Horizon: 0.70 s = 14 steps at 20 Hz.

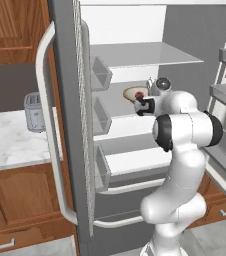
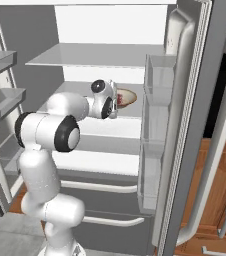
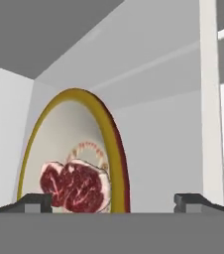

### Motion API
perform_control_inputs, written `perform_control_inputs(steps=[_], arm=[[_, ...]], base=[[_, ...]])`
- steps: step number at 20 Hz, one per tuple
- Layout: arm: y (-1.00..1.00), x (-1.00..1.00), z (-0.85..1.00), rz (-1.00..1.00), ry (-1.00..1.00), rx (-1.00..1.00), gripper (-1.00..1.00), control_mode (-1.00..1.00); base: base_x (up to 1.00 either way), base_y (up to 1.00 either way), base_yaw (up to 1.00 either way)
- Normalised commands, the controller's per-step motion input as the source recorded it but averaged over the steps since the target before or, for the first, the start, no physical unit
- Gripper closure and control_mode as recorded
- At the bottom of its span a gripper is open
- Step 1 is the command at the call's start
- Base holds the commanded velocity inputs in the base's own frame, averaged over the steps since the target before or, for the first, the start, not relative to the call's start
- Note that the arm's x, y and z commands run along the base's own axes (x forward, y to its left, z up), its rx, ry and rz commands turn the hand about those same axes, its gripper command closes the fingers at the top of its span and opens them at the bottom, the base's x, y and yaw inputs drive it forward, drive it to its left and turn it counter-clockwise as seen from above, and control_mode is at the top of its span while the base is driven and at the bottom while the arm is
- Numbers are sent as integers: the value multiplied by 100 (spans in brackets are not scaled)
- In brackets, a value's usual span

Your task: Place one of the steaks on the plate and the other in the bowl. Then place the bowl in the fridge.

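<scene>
My arm reaches forward at mid height, wrist rolled sideways. My gripper [image 3: 114, 201] has its fingertips [image 3: 34, 202] spread wide apart, the bowl's rim between the jaws.

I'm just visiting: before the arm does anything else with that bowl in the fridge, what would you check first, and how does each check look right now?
1. Fridge doors open: ok, both swung wide.
2. Bowl inside the fridge, at middle shelf height: ok.
3. Steak in the bowl: ok, the dark red marbled one lies inside.
4. Bowl resting flat on the shelf: cannot tell; the arm hides its base.
5. Pincer state: the tips stand wide apart in the hand view, so open; whether it touches the rim, cannot tell.
6. Path to draw back: ok, nothing stands beside the arm.
</scene>
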Motion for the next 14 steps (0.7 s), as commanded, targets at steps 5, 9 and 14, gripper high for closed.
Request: perform_control_inputs(steps=[5,9,14], arm=[[-2,-84,76,7,-8,10,-100,-100],[-6,-95,62,6,-1,11,-100,-100],[-3,-100,39,3,-6,8,-100,-100]], base=[[0,0,0],[0,0,0],[0,0,0]])
